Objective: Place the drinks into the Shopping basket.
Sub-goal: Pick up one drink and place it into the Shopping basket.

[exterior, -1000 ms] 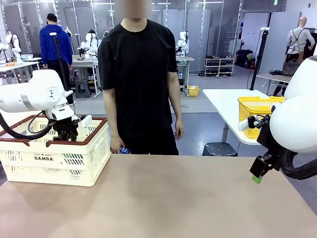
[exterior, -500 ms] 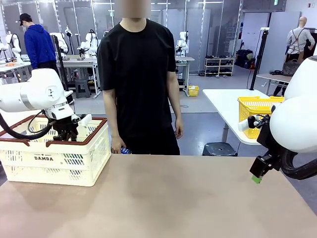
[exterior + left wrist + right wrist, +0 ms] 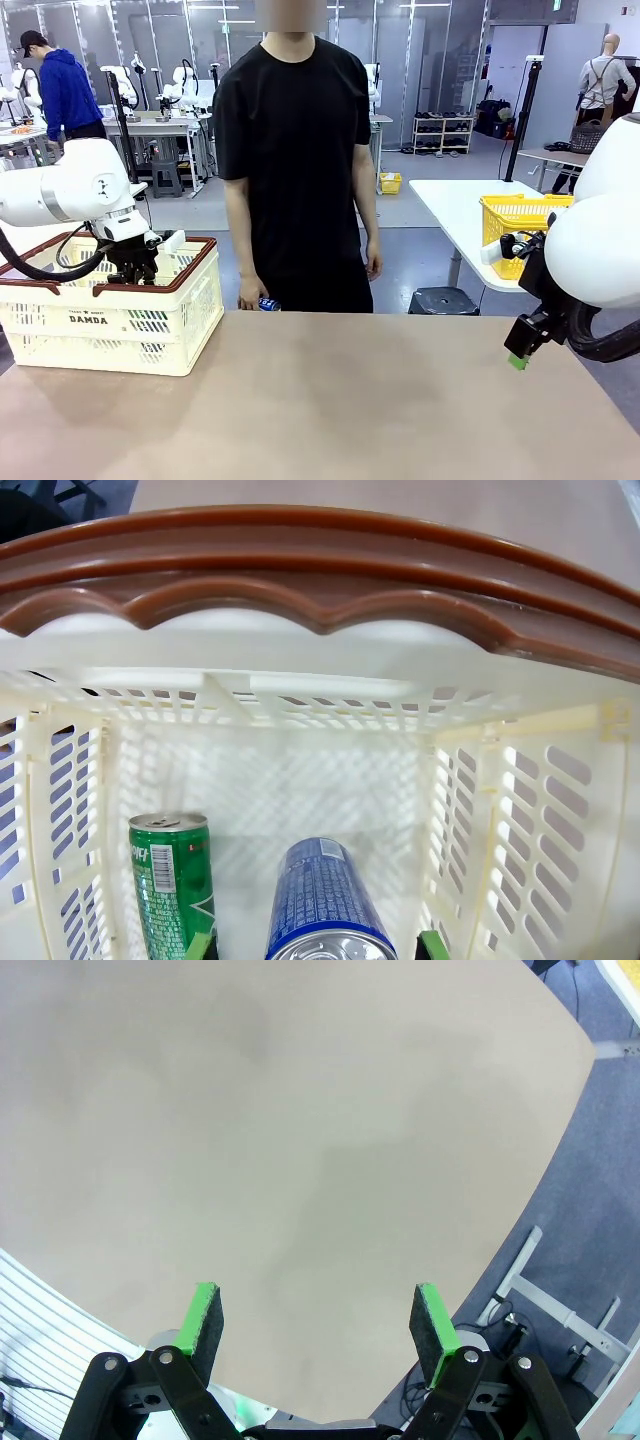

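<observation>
The tan table [image 3: 350, 400] bears the Shopping basket [image 3: 110, 325] at its left end.

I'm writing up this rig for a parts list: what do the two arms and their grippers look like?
Both arms are glossy white with rounded shells; the left arm has a grey joint band and a black cable looping beneath. The right arm trails a black cable too. The right gripper is black, with bolted linkages and green pads.

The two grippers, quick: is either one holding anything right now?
Left gripper: open, the blue can between its pads inside the Shopping basket.
Right gripper: open, holding nothing.
</observation>
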